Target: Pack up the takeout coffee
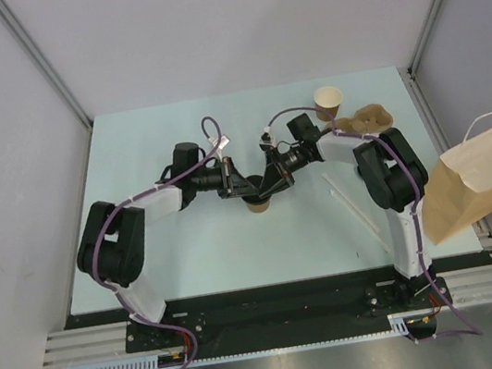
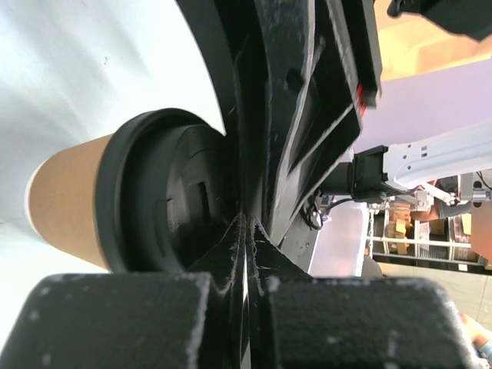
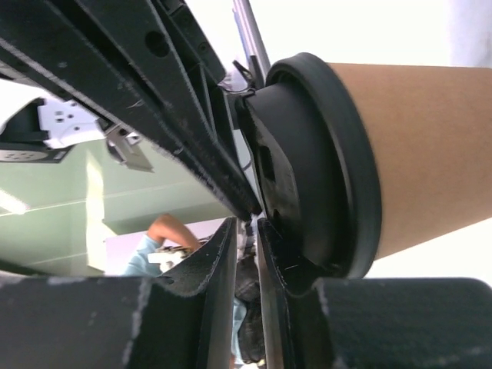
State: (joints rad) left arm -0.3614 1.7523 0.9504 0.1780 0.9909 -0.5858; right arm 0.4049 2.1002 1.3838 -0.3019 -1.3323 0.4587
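One takeout coffee cup [image 1: 259,205] of kraft-brown paper stands mid-table with a black lid [image 2: 165,200] on it. Both grippers meet right above it. My left gripper [image 1: 248,187] is shut with nothing between its fingers, its tips [image 2: 248,223] against the top of the lid. My right gripper [image 1: 268,186] comes in from the other side. Its jaws [image 3: 246,227] stand a narrow slit apart with nothing in the gap, and one finger [image 3: 277,254] rests on the lid [image 3: 323,161]. A second brown cup [image 1: 328,101] stands open, without a lid, at the back right.
The flat brown cardboard carrier [image 1: 371,118] lies beside the open cup, behind the right arm. A brown paper bag with white handles [image 1: 474,176] leans tilted at the table's right edge. A thin white strip [image 1: 353,210] lies on the table near the right arm.
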